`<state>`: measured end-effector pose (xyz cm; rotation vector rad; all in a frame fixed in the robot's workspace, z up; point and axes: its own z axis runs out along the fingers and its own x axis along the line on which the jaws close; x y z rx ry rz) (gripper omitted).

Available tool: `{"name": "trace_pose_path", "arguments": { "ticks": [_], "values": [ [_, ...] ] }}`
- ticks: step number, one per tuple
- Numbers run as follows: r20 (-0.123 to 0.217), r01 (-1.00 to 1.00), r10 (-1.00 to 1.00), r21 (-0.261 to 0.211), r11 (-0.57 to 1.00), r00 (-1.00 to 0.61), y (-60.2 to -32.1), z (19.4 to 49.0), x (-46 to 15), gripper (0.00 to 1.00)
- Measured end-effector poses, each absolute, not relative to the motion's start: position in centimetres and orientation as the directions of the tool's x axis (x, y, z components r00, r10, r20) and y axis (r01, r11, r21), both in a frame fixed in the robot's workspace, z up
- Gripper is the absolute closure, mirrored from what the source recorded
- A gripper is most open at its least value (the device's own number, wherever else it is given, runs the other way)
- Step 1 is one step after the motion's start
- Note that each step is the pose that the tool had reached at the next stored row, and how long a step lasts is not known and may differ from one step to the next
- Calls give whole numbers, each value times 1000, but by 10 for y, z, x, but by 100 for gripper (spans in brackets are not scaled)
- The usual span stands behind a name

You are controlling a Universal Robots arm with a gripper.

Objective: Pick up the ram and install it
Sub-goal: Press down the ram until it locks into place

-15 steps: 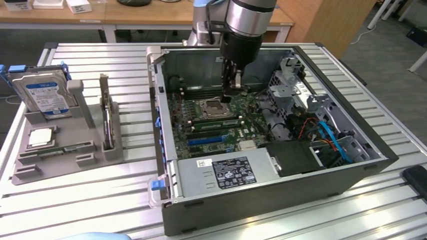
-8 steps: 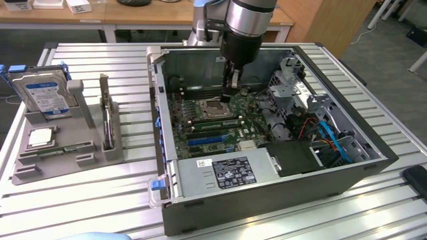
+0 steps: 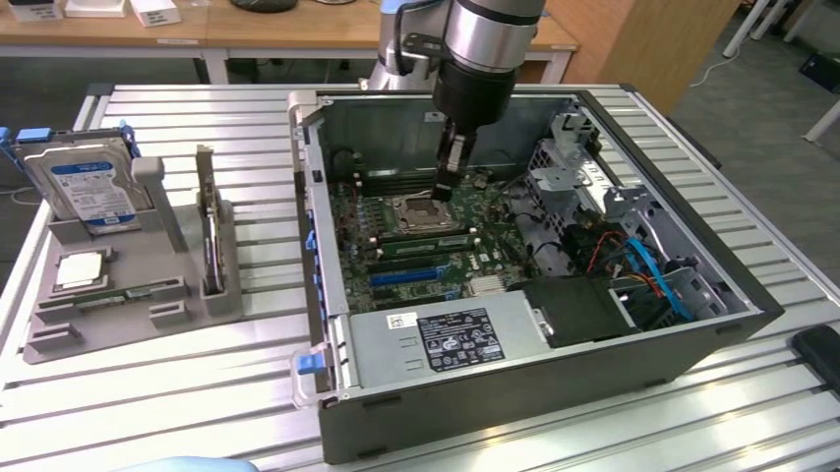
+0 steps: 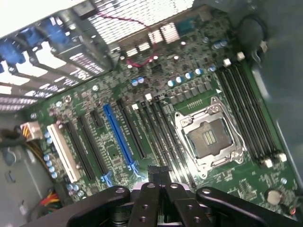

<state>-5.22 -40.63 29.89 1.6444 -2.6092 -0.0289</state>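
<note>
- We see the gripper [image 3: 443, 193] clenched, low inside the computer case [image 3: 344, 398], just above the motherboard [image 3: 423, 264].
- We see the ram [image 3: 116, 296] lying in the grey holder [image 3: 79, 339].

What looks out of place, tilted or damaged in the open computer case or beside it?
Nothing stands out. The hard drive and the dark card stand upright in the grey holder, and the motherboard looks intact. The hand hangs low beside the empty processor socket.
</note>
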Motion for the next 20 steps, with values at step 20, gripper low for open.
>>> {"name": "trace_pose_path", "arguments": {
  "ticks": [20],
  "values": [
    [39, -701, -702, 46, 712, -711, -406, 299, -52, 90]
  ]
}}
